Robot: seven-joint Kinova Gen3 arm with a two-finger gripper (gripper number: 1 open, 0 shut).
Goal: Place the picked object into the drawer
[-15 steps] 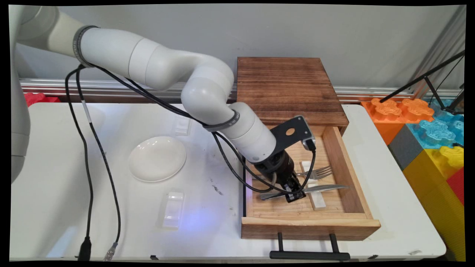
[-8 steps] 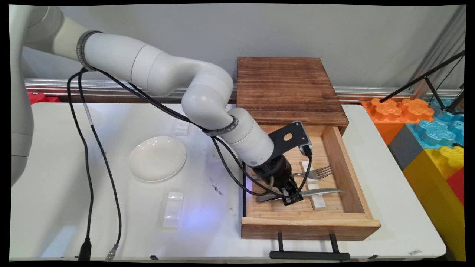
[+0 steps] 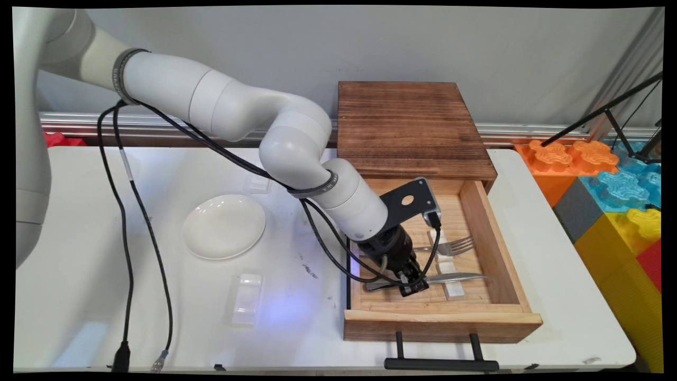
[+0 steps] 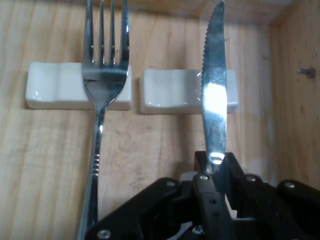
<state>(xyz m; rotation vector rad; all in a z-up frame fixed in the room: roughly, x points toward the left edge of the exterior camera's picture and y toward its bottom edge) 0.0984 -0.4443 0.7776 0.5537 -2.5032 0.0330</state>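
Note:
My gripper (image 3: 413,286) (image 4: 215,172) is down inside the open wooden drawer (image 3: 508,275) and shut on the handle end of a serrated silver knife (image 3: 457,277) (image 4: 214,100). The knife's blade lies across a small white rest (image 3: 454,289) (image 4: 170,91). Beside it a silver fork (image 3: 450,246) (image 4: 102,80) lies with its tines over a second white rest (image 3: 438,236) (image 4: 52,86). Knife and fork lie parallel. My hand hides part of the knife's handle.
The drawer juts from a dark wooden box (image 3: 412,127), its black handle (image 3: 441,364) overhanging the table's near edge. A white plate (image 3: 224,226) and two clear rests (image 3: 247,299) (image 3: 259,182) lie on the table to the left. Black cables (image 3: 127,222) hang from the arm.
My gripper has moved a little down, taking the knife along with it. The fork and both rests have stayed put.

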